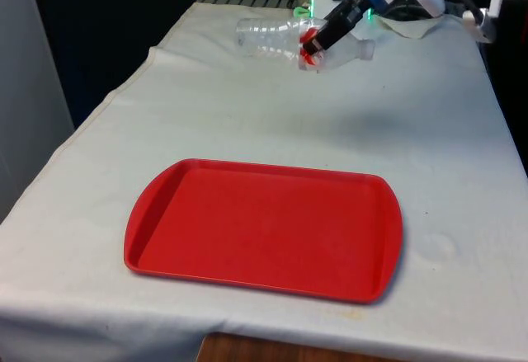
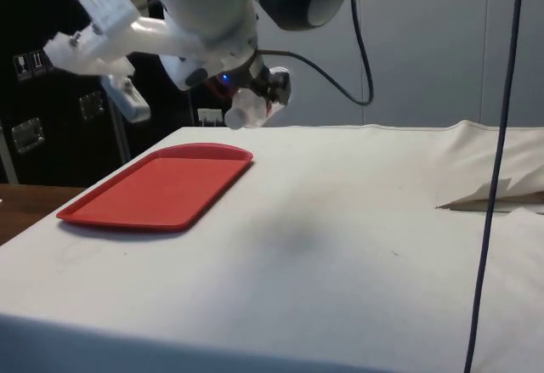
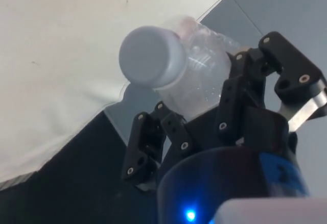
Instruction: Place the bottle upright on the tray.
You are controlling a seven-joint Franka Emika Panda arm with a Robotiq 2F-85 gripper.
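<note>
My pincer [image 1: 316,42] grips the bottle [image 1: 285,40] sideways above the counter [image 1: 429,131]; next I must carry it over the tray [image 1: 264,226] and tip it upright.

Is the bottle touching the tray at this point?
Apart. The front view shows the bottle held lying sideways in the gripper above the cloth's far end, with bare cloth between it and the red tray.

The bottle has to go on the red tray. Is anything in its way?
Nothing visible is. The gripper holds the clear bottle sideways in the air above the far end of the table, and the red tray lies bare on the white cloth, with open cloth between them.
</note>
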